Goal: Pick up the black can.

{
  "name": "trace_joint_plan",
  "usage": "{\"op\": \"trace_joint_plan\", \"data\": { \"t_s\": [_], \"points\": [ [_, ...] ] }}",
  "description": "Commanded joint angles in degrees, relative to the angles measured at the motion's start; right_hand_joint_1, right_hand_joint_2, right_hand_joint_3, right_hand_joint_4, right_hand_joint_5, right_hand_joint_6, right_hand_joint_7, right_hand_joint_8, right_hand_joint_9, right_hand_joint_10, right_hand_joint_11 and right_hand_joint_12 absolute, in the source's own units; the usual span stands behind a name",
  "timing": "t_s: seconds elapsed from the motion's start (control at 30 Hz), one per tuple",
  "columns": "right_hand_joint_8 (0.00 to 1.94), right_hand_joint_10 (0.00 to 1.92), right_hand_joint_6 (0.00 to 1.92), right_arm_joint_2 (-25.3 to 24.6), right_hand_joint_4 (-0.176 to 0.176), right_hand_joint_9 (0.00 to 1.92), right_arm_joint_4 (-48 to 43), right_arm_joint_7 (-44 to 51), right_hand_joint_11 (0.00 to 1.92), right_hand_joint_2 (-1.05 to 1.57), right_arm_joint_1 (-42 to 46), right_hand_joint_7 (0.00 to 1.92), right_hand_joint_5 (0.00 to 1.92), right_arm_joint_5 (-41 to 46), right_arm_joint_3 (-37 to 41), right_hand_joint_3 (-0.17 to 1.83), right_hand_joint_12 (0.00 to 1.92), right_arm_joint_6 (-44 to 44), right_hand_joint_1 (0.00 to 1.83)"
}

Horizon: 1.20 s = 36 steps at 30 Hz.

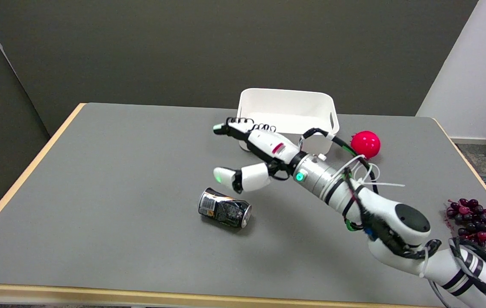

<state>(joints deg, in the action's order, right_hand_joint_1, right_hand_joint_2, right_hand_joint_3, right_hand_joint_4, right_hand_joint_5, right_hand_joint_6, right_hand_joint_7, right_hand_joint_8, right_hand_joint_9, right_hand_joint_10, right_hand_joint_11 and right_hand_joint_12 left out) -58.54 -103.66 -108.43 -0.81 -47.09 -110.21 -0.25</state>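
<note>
— Trouble is waiting on that side, I'd say. The black can [225, 209] is lying on its side on the grey table [110, 179], near the front edge and left of everything else, so it is free to roll.

— And the right hand [253, 156] is hanging just above and behind it, not touching, gripping nothing, with the thumb [243, 177] held well apart from the other fingers [232, 128].

— That spread is looking wide enough. What's worrying me is the round side: if one fingertip is meeting the can before the thumb does, it is probably going to nudge it away toward the front edge.

— It's looking dented too, so a hard squeeze may be crushing it further, or letting it squirt out sideways.

— Behind the hand, the white bin [287, 112] is sitting close to the wrist. A swing back could be clipping its wall.

— The red ball [366, 143] is lying just right of the bin, beside the forearm's cables, and would roll at a touch.

— The grapes [476, 222] are sitting far right, near the elbow. A low elbow might be dragging them.
</note>
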Motion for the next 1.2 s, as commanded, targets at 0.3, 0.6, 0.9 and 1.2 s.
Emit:
{"op": "trace_joint_plan", "data": {
  "t_s": [0.3,0.6,0.9,1.2],
  "points": [
    [0.43,0.84,0.43,0.71,-0.172,0.12,4.32,4.98,0.0,0.65,-0.48,0.29,0.2,-24.73,-15.68,0.79,0.95,-21.67,0.46],
    [0.44,0.84,0.43,0.58,-0.176,0.12,2.69,4.98,0.0,0.65,-0.48,0.29,0.2,-25.21,-20.07,0.78,0.93,-26.96,0.46],
    [0.45,0.84,0.43,-1.76,-0.176,0.11,0.48,4.98,0.0,0.65,-0.47,0.29,0.19,-27.21,-23.61,0.77,0.91,-29.2,0.46],
    [0.45,0.84,0.44,-4.48,-0.176,0.1,2.25,4.98,0.0,0.65,-0.46,0.28,0.19,-26.77,-24.69,0.77,0.91,-29.36,0.46]
  ]
}}
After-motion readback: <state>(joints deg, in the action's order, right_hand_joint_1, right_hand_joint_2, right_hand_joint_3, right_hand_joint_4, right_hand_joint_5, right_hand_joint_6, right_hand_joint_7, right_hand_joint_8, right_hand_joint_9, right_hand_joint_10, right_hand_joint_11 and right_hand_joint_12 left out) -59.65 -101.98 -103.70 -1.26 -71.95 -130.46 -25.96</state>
